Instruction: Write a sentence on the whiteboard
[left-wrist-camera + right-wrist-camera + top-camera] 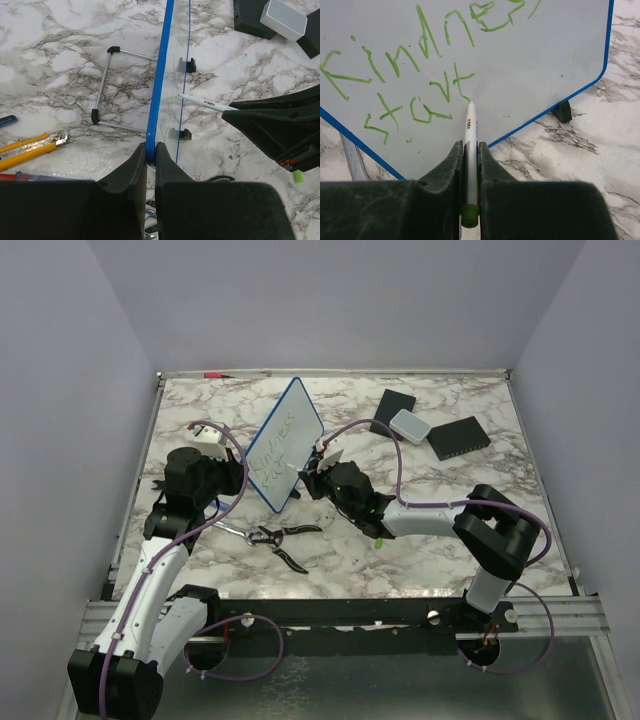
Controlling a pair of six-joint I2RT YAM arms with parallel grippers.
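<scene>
The whiteboard (285,445) stands upright on the marble surface (430,540) in the middle of the top view. The left tool (151,150) is closed on its blue edge, and the right tool (470,147) is closed around a white marker (470,132) whose long axis points straight up the frame at the board. The tip touches the board just right of the sentence (420,65), which reads "Kindness" above and "start" below in green, so I judge the next word goes to the right along the lower line; the print on the marker is too small to read.
</scene>
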